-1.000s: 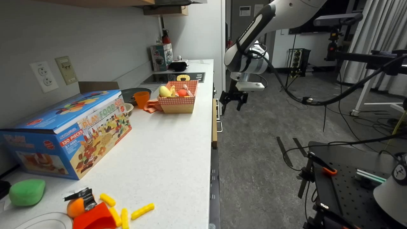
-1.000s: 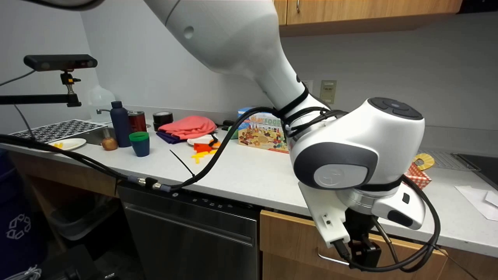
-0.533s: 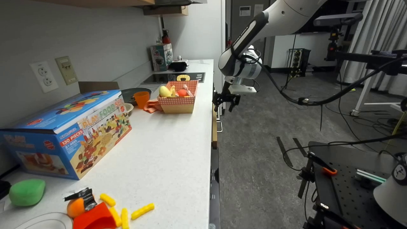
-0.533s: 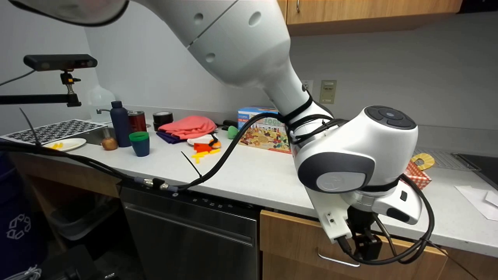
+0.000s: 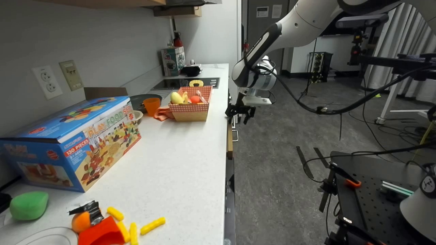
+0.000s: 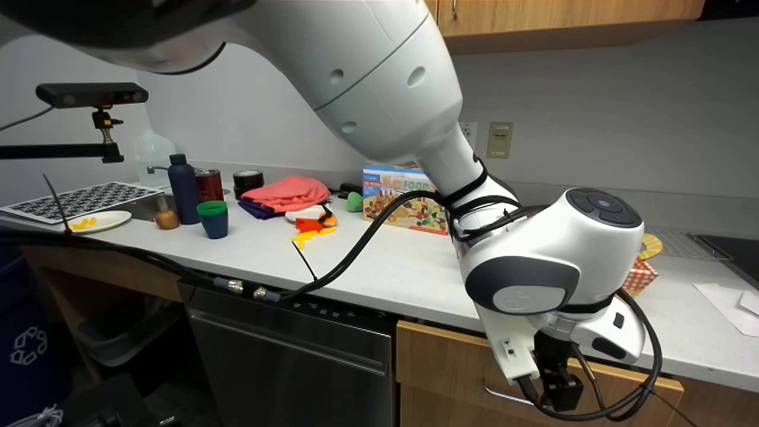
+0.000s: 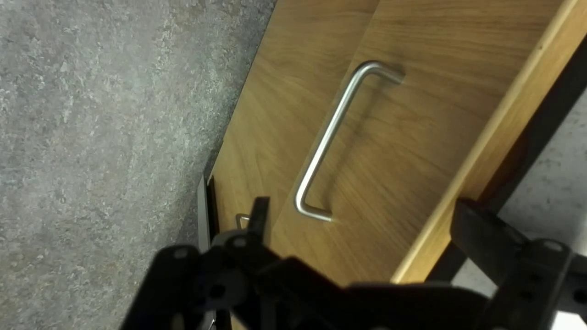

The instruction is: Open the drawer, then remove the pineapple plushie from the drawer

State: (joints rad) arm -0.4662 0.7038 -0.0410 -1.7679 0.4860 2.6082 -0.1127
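Note:
The drawer shows its light wood front panel (image 7: 390, 151) with a silver bar handle (image 7: 325, 142) in the wrist view. Its front also shows under the counter in an exterior view (image 6: 439, 362). A dark gap runs between the panel's top edge and the counter; the drawer's inside does not show. My gripper (image 7: 362, 201) is open and empty. One finger is at the panel's top edge by the gap; I cannot tell whether it touches. The other finger is out past the handle side. The gripper also shows at the counter's front edge (image 5: 237, 118). The pineapple plushie is out of view.
The white counter (image 5: 184, 163) overhangs the drawer. On it stand a checked basket (image 5: 189, 114) of toy food and a blue play food box (image 5: 102, 146). A dishwasher (image 6: 290, 356) is beside the drawer. A black cable (image 6: 350, 255) hangs from the arm.
My gripper has moved toward the counter edge and the drawer, then a little lower. It has stayed open. The drawer and the things on the counter have not moved.

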